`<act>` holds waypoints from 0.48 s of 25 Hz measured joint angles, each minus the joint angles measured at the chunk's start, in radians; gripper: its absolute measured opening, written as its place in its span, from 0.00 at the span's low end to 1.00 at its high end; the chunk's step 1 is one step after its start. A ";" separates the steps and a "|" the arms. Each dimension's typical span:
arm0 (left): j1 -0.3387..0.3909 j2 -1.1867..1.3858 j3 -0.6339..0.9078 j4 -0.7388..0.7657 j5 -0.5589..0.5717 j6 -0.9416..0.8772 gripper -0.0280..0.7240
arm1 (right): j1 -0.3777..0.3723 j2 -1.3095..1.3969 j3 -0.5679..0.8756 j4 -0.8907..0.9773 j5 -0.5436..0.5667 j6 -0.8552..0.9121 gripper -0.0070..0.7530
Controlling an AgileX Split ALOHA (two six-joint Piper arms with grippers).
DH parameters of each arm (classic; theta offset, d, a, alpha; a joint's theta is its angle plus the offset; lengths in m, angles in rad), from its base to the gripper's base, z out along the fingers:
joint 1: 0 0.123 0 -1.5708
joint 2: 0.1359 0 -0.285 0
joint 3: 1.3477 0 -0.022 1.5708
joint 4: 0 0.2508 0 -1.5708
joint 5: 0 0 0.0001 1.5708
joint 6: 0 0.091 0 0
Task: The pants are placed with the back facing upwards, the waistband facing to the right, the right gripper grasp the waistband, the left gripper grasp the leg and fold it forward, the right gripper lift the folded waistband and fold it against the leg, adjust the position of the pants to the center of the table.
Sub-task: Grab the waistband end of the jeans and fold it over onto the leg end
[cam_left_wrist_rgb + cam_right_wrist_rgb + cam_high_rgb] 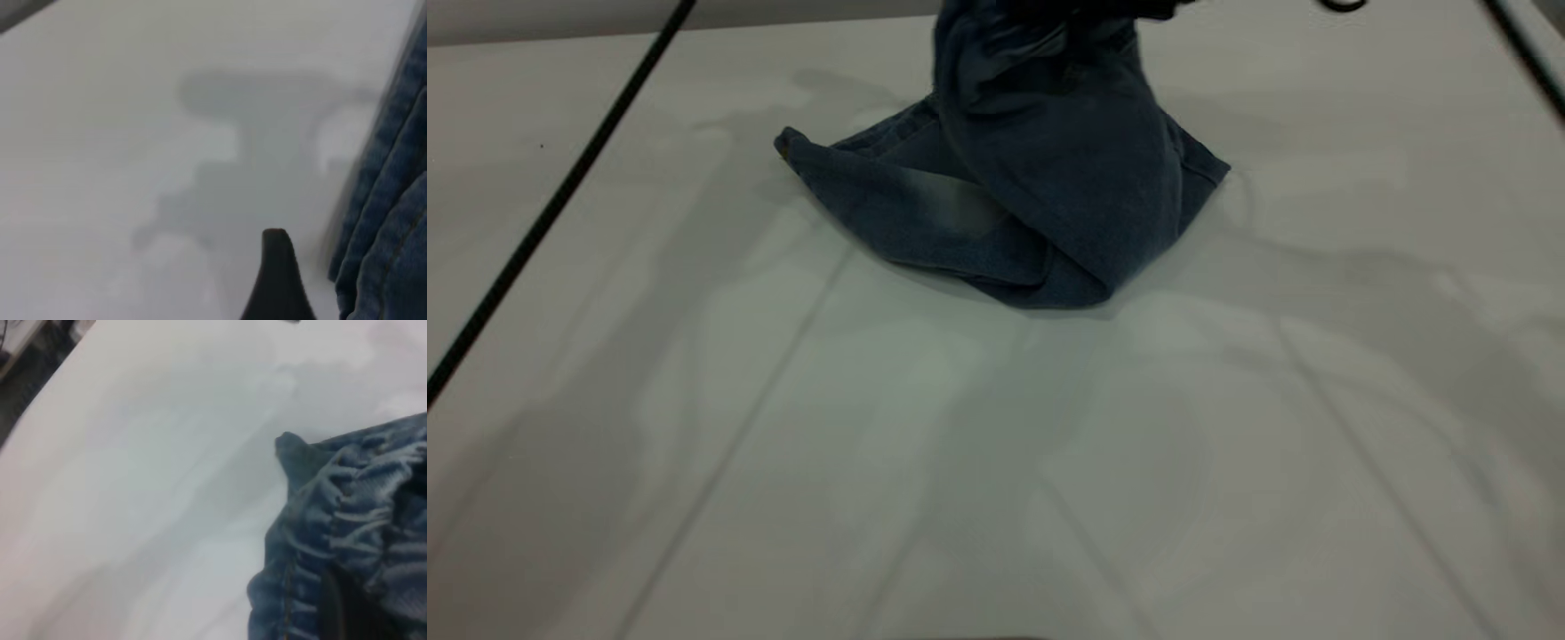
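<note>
one claw (347, 607) lifts the waistband (353, 500).

Pants (1049, 178) — faded denim cloth; table (996, 462) — smooth, faintly glossy.

Raised exterior view across the table (694, 462); both wrist views close (denim shared)

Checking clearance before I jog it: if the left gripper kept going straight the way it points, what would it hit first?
Probably the bare table. Only one fingertip shows, aimed at white surface; the pants hang just beside that line. Depth is unclear.
</note>
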 joint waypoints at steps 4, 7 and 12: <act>0.000 0.000 -0.012 0.000 0.011 -0.001 0.70 | 0.040 0.068 -0.071 0.000 0.001 -0.015 0.10; -0.001 0.000 -0.013 -0.006 0.017 -0.003 0.70 | 0.073 0.112 -0.121 0.000 0.001 -0.016 0.15; -0.002 0.000 -0.013 -0.026 0.031 -0.002 0.70 | 0.102 0.170 -0.186 0.000 0.016 0.022 0.52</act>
